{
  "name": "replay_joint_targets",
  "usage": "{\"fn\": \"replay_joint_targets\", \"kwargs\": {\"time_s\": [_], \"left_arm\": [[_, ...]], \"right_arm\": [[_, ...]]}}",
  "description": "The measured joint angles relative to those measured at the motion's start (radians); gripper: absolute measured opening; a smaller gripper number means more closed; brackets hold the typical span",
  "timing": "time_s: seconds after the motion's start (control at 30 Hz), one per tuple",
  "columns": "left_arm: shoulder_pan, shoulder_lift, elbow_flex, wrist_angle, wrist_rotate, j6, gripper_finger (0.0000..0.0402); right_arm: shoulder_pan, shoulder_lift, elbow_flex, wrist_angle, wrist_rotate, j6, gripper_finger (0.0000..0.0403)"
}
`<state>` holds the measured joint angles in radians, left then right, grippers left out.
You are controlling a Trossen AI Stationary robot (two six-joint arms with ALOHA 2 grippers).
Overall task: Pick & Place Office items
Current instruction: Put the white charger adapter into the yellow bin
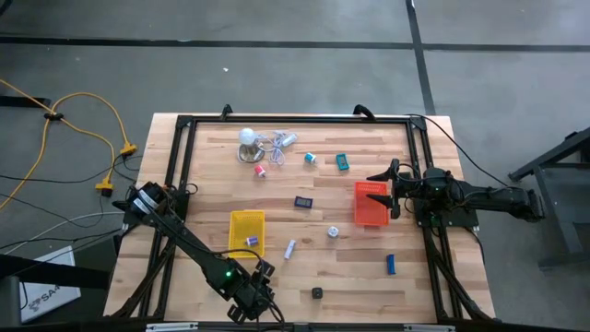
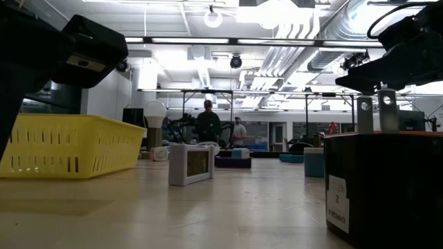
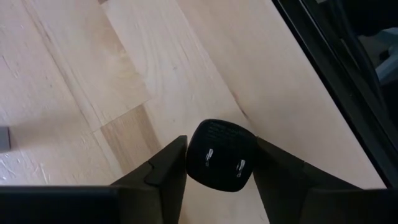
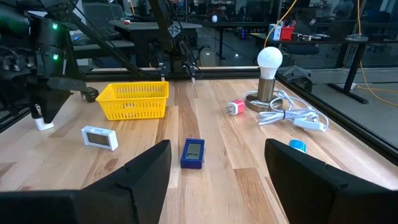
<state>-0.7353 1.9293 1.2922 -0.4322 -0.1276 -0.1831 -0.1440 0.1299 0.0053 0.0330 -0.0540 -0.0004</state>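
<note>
My left gripper [image 1: 261, 274] is near the table's near edge, shut on a small black rounded block [image 3: 221, 155]. My right gripper [image 1: 389, 189] is open and empty above the orange tray [image 1: 371, 205]. Its fingers stand wide apart in the right wrist view [image 4: 214, 155]. Loose items lie flat on the table: a blue block [image 1: 391, 265], a white piece [image 1: 290, 247], a dark flat block [image 1: 303, 201], a teal piece [image 1: 342, 162], a blue roll [image 1: 311, 159], a red piece [image 1: 260, 170] and a black block [image 1: 317, 293]. The yellow tray [image 1: 247, 232] holds one small item. My left gripper pinches the black rounded block by two opposite sides [image 3: 191, 158] between its two fingers. The fingers point down at the table. The block's face with two small metal marks is turned toward the wrist. In the low view my right gripper is well above the tabletop.
A white dome lamp [image 1: 247, 138] with a pale cord stands at the far left. A black frame rail [image 3: 336, 74] runs along the table edge close to my left gripper. People stand in the room beyond [image 2: 208, 121].
</note>
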Motion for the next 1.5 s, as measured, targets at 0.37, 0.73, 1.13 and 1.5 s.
{"fn": "replay_joint_targets", "kwargs": {"time_s": [0.37,0.73,1.13,1.5], "left_arm": [[0.0,0.0,0.0,0.001,0.0,0.0,0.0143],[0.0,-0.074,0.001,-0.06,-0.009,-0.005,0.0143],[0.0,-0.277,0.0,-0.3,-0.153,-0.096,0.0144],[0.083,-0.339,-0.025,-0.426,-0.192,-0.184,0.0144]], "right_arm": [[0.0,0.0,0.0,0.0,0.0,0.0,0.0248],[0.0,0.0,0.0,0.0,0.0,0.0,0.0248],[0.0,0.0,0.0,0.0,0.0,0.0,0.0248],[0.0,0.0,0.0,0.0,0.0,0.0,0.0248]]}}
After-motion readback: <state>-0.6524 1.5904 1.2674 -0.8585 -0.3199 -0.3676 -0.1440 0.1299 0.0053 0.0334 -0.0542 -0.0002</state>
